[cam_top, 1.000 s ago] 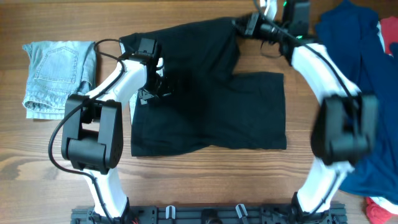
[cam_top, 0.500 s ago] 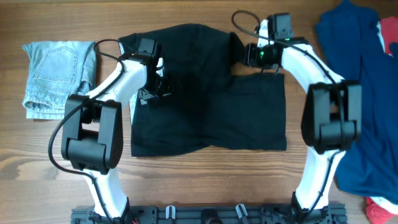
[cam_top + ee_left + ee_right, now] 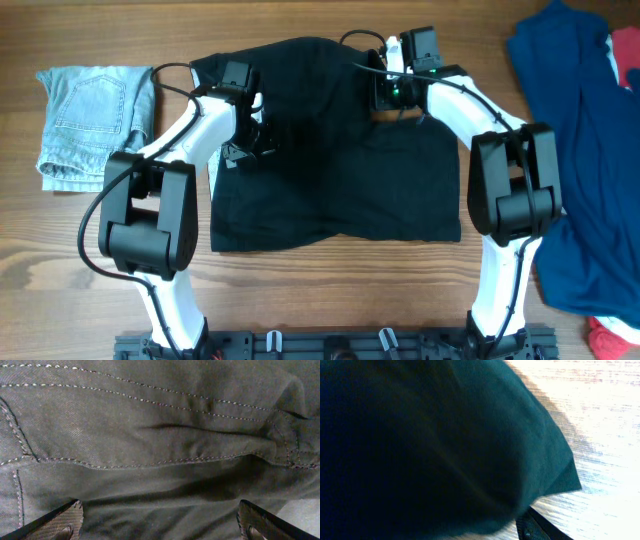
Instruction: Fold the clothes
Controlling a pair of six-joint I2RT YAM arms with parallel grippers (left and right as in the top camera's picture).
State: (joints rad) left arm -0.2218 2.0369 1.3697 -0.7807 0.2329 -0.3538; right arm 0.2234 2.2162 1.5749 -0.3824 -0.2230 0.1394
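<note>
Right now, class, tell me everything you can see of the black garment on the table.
The black garment is matte, printless, soft fabric with pale stitched seams, lying rumpled on the wooden table, lower part spread flat. The left gripper, open, rests on its left side; the right gripper, part open, is at its folded upper-right edge.

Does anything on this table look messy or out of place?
The black garment lies lopsided: its upper part is bunched and folded over, so the outline is uneven. On the right, the blue garment sprawls crumpled. The jeans on the left look neatly folded.
</note>
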